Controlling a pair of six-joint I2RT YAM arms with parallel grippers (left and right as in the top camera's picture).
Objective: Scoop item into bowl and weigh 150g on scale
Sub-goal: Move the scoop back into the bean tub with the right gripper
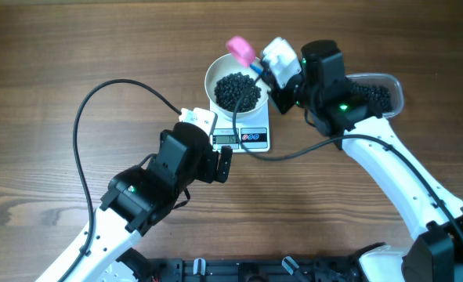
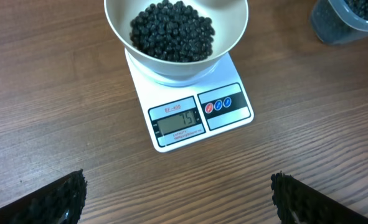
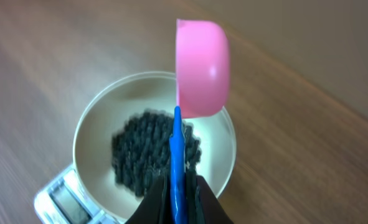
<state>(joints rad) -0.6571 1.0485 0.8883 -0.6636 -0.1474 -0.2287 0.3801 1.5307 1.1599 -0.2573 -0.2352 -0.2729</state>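
Overhead: tiny black beads point(image 1: 237, 90) in round white bowl point(image 1: 212, 78) on white rectangular scale point(image 1: 261, 121), far centre; right claw point(image 3: 177, 186) clamps pink plastic scoop point(image 3: 199, 68) above bowl; left claw point(image 2: 180, 199) wide; scooping seemingly near done, reading check left

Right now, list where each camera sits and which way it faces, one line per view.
Overhead: fixed above the table, facing straight down on the scale, the bowl of beads on it, and both arms.
Left wrist: low over the table, facing the scale's display; the open left claw shows its fingertips at the bottom corners.
Right wrist: above the bowl, facing down along the shut right claw, which pinches the pink scoop's blue handle.
Shared: all three show bowl, beads and scale.
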